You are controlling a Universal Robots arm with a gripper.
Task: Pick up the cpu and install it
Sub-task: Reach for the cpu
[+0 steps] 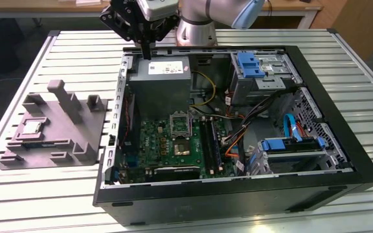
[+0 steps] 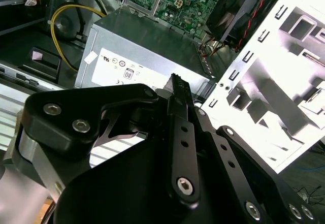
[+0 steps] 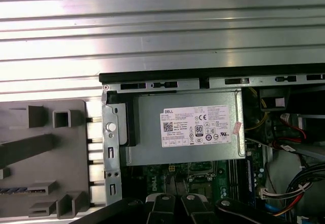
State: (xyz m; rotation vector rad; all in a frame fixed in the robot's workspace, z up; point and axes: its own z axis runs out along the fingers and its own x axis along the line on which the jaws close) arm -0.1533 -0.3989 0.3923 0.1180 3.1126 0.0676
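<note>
**Item: cpu install, state of work.**

- Gripper (image 1: 147,54): hung above the far rim of the case (image 1: 238,191), over the power supply (image 1: 161,85). The fingers read as closed together, with nothing seen between them.
- Cpu (image 1: 31,127): lay flat on the tray (image 1: 57,145), at the exterior view's left, outside the case and well apart from the gripper.
- Progress: judged at the very start. The cpu was not yet picked up, so grasp, carry and seating were all left.
- Socket (image 1: 182,147): what looked like it sat on the motherboard (image 1: 161,145), near the middle of the case floor. Whether it was open to receive could not be told.

**Edges.**

- Tray: upright posts (image 1: 63,97) stood near the cpu on the side toward the case. The tray edge lay just beside the case wall.
- Case: walls rose on all sides of the motherboard. The power supply stood just beyond the socket. Cables (image 1: 264,121) and drive bays (image 1: 258,73) filled the exterior view's right.

**Room.**

- Over the cpu: open from above, as far as seen.
- Over the socket: a narrow well between the power supply and the memory sticks (image 1: 211,141), likely reached from straight above.
- Table (image 1: 44,194): slatted, carrying both tray and case.
</note>
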